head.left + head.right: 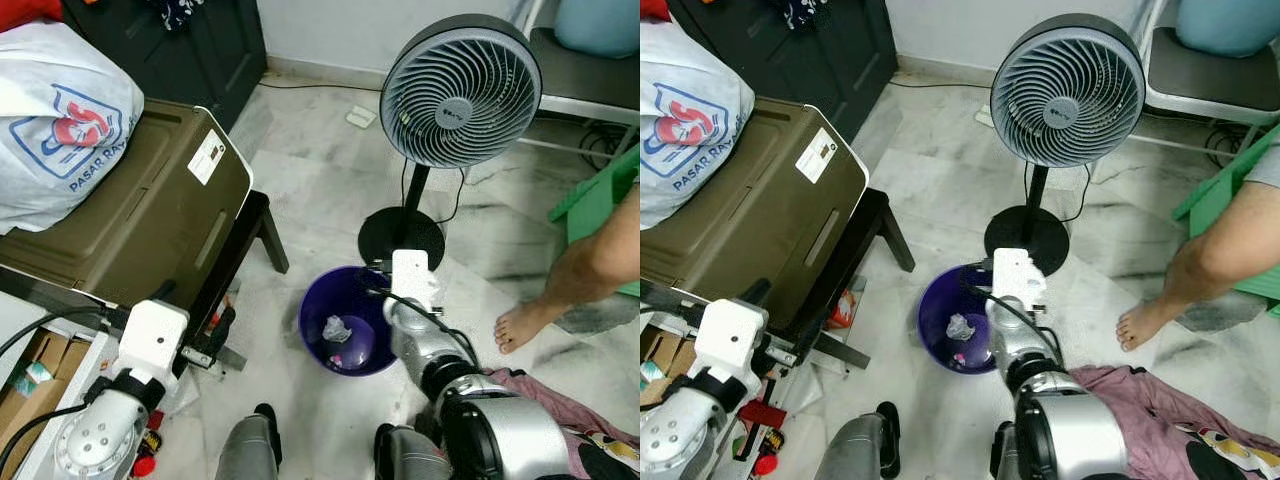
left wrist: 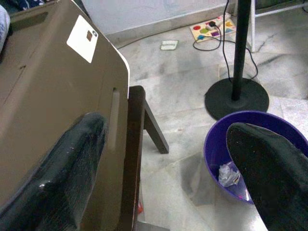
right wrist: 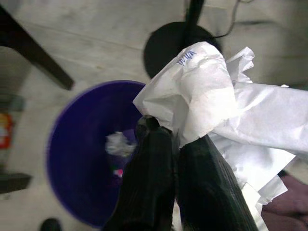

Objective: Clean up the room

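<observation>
At the bottom of the frame you see both silver arms reaching forward. Your right pincer [image 3: 175, 144] is clamped on a crumpled white paper [image 3: 226, 110], fingers pressed together, and it hangs just past the right rim of the purple bin [image 1: 312, 330], lower centre of the head views. Your left pincer [image 2: 168, 168], lower left, stands wide open and holds nothing, poised beside the olive-brown case [image 1: 140, 215] that rests on a dark bench [image 1: 262, 225].

Inside the bin one wad of paper [image 1: 336, 328] and a small pink scrap already lie on the bottom, so part of the tidying looks done. The piece in your grip is not yet dropped; that is the step in hand.

More seems left: a pink cloth [image 1: 560, 410] lies on the floor at lower right, and small red items sit by the box at lower left.

Farther back, the standing fan [image 1: 460, 90] rises behind the bin, a person's bare foot [image 1: 520, 325] rests at mid right, and a printed plastic bag [image 1: 60, 120] sits upper left.
</observation>
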Motion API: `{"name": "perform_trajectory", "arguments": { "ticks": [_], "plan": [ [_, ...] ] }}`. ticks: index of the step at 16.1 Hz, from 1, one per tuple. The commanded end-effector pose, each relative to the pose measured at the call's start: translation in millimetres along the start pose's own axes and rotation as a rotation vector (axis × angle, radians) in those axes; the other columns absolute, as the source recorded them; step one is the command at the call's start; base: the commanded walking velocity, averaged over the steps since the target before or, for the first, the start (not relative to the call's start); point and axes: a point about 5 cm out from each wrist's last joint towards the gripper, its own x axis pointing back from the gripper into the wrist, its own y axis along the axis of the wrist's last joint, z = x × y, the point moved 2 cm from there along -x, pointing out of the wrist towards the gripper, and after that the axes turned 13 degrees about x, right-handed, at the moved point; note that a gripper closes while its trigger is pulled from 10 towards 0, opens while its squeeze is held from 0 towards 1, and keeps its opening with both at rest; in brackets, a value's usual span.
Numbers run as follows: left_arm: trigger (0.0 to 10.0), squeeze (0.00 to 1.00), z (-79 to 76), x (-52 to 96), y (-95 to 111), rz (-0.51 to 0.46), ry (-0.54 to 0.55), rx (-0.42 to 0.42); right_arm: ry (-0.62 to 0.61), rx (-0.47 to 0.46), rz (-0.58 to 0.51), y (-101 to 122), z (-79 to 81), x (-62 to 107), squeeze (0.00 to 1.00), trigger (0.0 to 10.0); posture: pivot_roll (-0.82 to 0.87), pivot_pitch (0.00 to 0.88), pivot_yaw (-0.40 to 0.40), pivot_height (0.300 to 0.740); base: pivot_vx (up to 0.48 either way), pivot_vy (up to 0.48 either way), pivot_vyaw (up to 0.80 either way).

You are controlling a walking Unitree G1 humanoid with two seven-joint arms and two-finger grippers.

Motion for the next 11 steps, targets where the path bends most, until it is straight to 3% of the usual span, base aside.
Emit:
{"name": "perform_trajectory", "arguments": {
  "ticks": [1, 4, 9, 10, 11],
  "plan": [
    [10.0, 0.00, 6.9, 4.3, -4, 0.032, 0.025, -0.005, 0.037, -0.009, -0.009, 3, 10.9, 1.7, 0.00, 10.0, 0.23, 0.277, 0.100, 0.740, 0.000, 0.000, 0.00],
    [10.0, 0.00, 7.1, 6.3, -4, 0.035, 0.021, -0.006, 0.108, 0.005, -0.049, 12, 31.9, 6.4, 0.00, 10.0, 0.24, 0.276, 0.100, 0.740, 0.000, 0.000, 0.00],
    [10.0, 0.00, 6.0, 9.3, -7, 0.041, 0.023, -0.003, 0.123, 0.009, -0.058, 15, 38.5, 8.2, 0.00, 10.0, 0.24, 0.278, 0.099, 0.740, 0.000, 0.000, 0.00],
    [10.0, 0.00, 5.9, 9.7, -8, 0.043, 0.024, -0.002, 0.120, 0.000, -0.055, 14, 37.0, 7.8, 0.77, 10.0, 0.24, 0.279, 0.098, 0.740, 0.000, 0.000, 0.00],
    [10.0, 0.00, 5.8, 9.7, -8, 0.043, 0.025, -0.001, 0.119, -0.002, -0.055, 14, 36.2, 7.6, 1.00, 10.0, 0.24, 0.280, 0.096, 0.740, 0.000, 0.000, 0.00]
  ]
}}
